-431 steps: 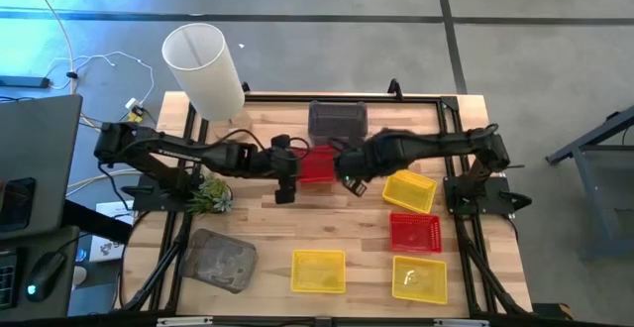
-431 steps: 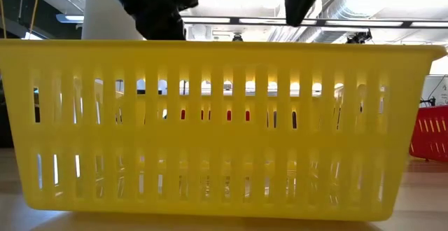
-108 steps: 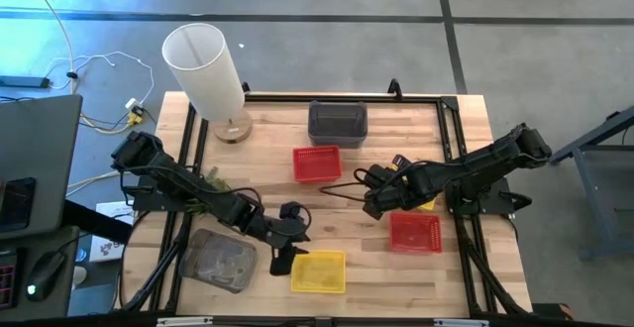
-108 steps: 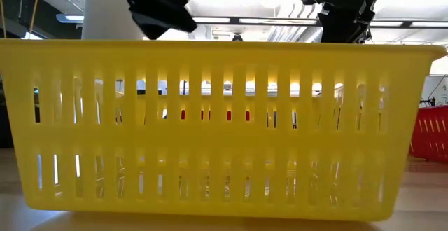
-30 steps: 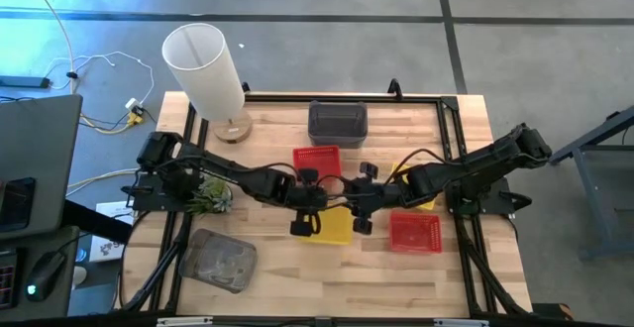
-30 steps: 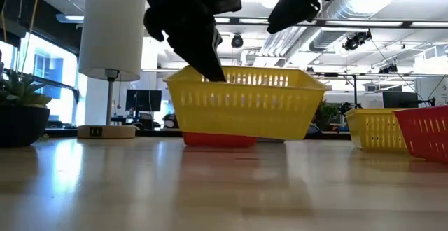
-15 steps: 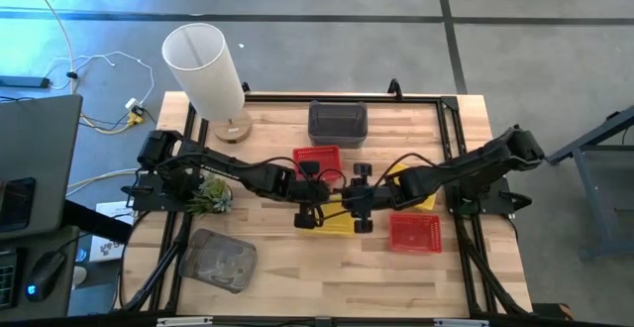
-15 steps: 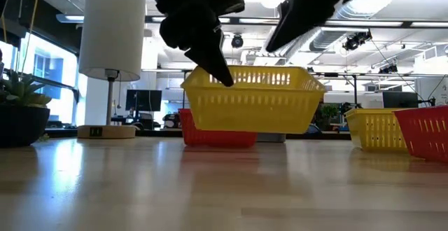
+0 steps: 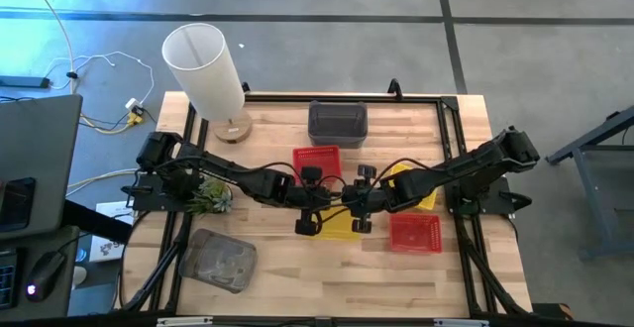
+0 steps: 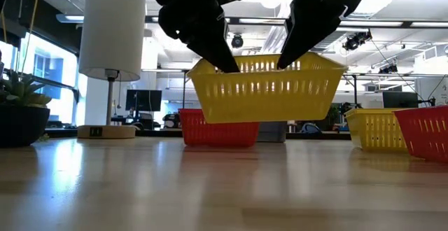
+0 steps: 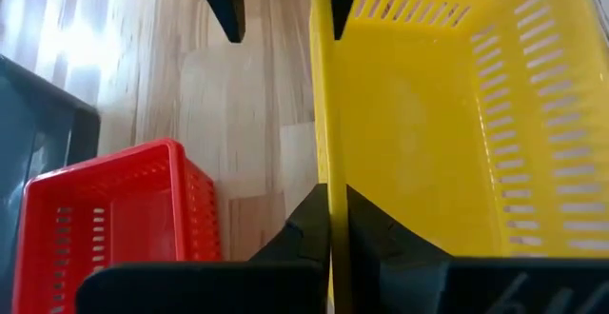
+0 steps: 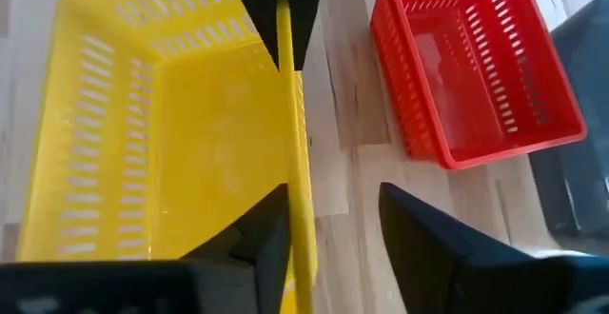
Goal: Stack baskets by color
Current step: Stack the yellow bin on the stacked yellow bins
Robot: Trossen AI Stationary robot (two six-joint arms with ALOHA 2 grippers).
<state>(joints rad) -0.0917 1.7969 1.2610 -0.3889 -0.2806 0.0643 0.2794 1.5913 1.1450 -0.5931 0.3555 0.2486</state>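
- Yellow basket (image 10: pixel 264 88) hangs empty above the surface, mouth up, slightly tilted.
- Left end effector (image 11: pixel 329 221) pinches one rim.
- Right end effector (image 12: pixel 326 221) straddles the same rim, fingers apart.
- Red basket (image 9: pixel 316 163) beside: empty.

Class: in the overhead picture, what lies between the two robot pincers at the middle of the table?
The yellow mesh plastic basket, held up between the left pincer and the right pincer; the low view shows it off the wooden table.

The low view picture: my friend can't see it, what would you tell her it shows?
A yellow basket hangs above the wooden table, the left gripper pinching one rim and the right gripper at the same one. A red basket sits behind.
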